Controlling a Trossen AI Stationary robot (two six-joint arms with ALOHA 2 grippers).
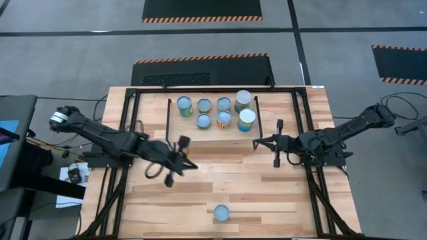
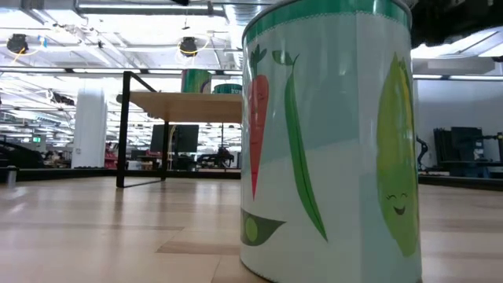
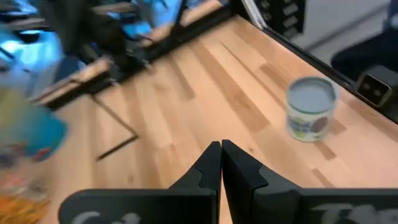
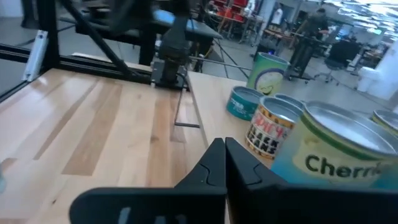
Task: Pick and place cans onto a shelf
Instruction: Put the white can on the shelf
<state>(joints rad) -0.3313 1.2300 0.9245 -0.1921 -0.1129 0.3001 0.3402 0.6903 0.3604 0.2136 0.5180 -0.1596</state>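
Observation:
Several cans with silvery tops stand upright on their bases on the light wooden shelf at the table's far middle. One more can, with a vegetable label, stands alone near the table's near edge. My left gripper is shut and empty at mid table, left of centre, above the boards. The lone can also shows ahead of it in the left wrist view. My right gripper is shut and empty just right of the shelf. The nearest cans show close beside it.
The table's black frame bars run along the far edge and both sides. The shelf's thin black legs stand on the tabletop. Bare planks lie between the shelf and the lone can. A screen stands off the table's left.

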